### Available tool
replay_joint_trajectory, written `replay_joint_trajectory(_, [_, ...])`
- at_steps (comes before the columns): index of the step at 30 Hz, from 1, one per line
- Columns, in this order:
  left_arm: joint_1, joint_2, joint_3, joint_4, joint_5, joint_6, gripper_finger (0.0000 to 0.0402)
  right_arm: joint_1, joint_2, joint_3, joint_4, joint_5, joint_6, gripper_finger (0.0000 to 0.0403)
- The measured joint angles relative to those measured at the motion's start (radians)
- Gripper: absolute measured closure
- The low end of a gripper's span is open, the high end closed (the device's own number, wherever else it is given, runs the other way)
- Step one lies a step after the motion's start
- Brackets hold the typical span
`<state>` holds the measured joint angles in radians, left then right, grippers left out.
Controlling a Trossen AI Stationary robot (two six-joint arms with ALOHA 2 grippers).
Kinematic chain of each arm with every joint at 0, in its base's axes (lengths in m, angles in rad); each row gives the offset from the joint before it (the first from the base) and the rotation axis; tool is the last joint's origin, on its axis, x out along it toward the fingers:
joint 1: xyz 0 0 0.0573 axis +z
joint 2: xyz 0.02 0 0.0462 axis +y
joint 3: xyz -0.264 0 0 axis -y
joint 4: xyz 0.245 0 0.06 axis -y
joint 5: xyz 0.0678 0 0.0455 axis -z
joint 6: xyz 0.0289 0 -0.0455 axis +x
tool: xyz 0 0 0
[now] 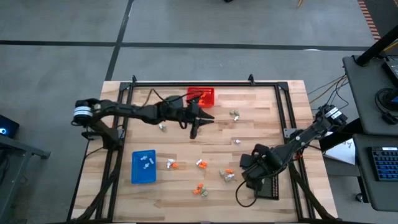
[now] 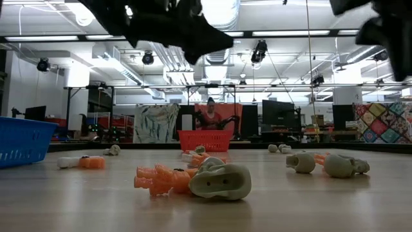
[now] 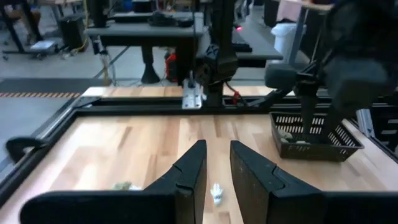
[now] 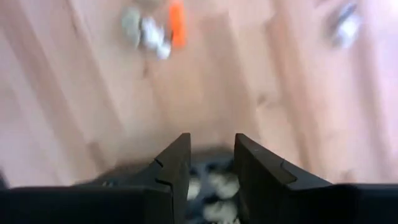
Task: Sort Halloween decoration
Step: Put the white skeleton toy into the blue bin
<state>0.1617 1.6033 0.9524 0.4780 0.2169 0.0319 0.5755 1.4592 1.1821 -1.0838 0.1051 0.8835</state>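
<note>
bare wood (image 1: 249, 106) between red basket (image 1: 201, 96) and far-right trinkets (image 1: 234, 114), passable

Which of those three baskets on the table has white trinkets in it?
The blue tray, at the table's left front: three white trinkets lie in it. The red basket holds orange ones; the black tray holds pale grey-beige ones.

One red basket (image 1: 201, 96), one blue tray (image 1: 143, 167), one black tray (image 1: 268, 186).
</note>
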Motion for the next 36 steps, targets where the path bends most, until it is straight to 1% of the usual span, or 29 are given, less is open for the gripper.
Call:
replay_joint_trajectory(5, [-0.04,0.112,0.0,0.169,0.001,0.007,0.0348,0.0,-0.06,0.007,0.005,0.219,-0.083,0.0296])
replay_joint_trajectory(10, [-0.072,0.203,0.0,0.303,-0.007,0.011,0.0348,0.0,-0.157,-0.026,0.084,0.412,-0.188,0.0296])
replay_joint_trajectory(13, [-0.082,0.246,0.0,0.327,-0.048,0.011,0.0348,0.0,-0.219,-0.067,0.188,0.513,-0.289,0.0296])
replay_joint_trajectory(17, [-0.082,0.291,0.0,0.336,-0.088,0.011,0.0348,0.0,-0.299,-0.155,0.414,0.616,-0.458,0.0296])
replay_joint_trajectory(21, [-0.082,0.336,0.0,0.365,-0.101,0.007,0.0348,-0.002,-0.355,-0.27,0.721,0.673,-0.663,0.0296])
replay_joint_trajectory(24, [-0.082,0.366,0.002,0.385,-0.101,0.002,0.0348,-0.005,-0.374,-0.357,0.958,0.679,-0.802,0.0296])
replay_joint_trajectory(27, [-0.083,0.407,0.031,0.384,-0.103,-0.019,0.0348,-0.007,-0.38,-0.429,1.147,0.677,-0.908,0.0296])
replay_joint_trajectory(30, [-0.087,0.456,0.077,0.383,-0.103,-0.027,0.0348,-0.007,-0.382,-0.467,1.24,0.673,-0.958,0.0296])
replay_joint_trajectory(36, [-0.091,0.555,0.174,0.383,-0.102,-0.011,0.0348,-0.008,-0.387,-0.475,1.255,0.646,-0.951,0.0296])
